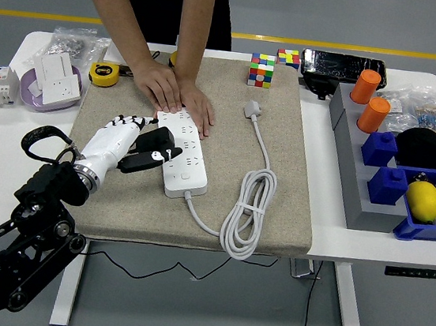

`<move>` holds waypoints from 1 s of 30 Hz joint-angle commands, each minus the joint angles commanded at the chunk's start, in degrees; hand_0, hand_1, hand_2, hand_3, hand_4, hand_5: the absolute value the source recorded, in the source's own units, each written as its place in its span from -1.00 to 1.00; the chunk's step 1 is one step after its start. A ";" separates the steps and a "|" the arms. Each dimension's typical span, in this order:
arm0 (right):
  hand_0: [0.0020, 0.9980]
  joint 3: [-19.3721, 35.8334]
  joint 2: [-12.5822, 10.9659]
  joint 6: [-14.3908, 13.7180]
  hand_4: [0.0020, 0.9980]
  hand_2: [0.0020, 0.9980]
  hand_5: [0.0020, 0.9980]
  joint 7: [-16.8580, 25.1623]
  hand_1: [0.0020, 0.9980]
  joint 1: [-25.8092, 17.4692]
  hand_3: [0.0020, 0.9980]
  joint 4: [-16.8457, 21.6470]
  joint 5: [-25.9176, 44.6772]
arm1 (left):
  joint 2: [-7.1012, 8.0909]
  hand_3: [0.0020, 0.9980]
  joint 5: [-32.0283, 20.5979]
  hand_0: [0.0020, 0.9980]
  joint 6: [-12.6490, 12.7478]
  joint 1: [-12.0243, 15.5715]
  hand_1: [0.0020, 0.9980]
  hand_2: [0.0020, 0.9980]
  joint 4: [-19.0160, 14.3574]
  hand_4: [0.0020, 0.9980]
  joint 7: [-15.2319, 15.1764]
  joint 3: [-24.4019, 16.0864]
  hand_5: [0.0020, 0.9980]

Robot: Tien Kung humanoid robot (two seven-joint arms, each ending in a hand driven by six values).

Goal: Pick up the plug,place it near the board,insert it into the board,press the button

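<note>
Quick count from where I sit: one white power strip (181, 155), one loose plug (252, 109) on its coiled cable, two puzzle cubes (262, 70), two orange cups (365, 86), two blue blocks (380, 148), one lemon (424, 201), one yellow tape measure (103, 74), and two person's hands (158, 84) on the mat (287, 179).
</note>
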 joint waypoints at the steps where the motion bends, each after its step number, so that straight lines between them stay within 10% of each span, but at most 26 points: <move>1: 0.70 0.02 0.00 0.00 1.00 0.49 0.76 0.01 0.52 0.01 0.56 0.00 -0.01 | 0.15 0.86 0.03 1.00 -0.07 0.09 1.00 0.99 -0.01 1.00 0.04 0.07 1.00; 30: 0.70 -0.23 -0.11 0.05 1.00 0.49 0.77 -0.02 0.52 0.05 0.56 0.00 -0.12 | -0.83 0.85 -0.78 1.00 -0.73 -2.08 1.00 0.99 2.39 1.00 -0.75 5.33 1.00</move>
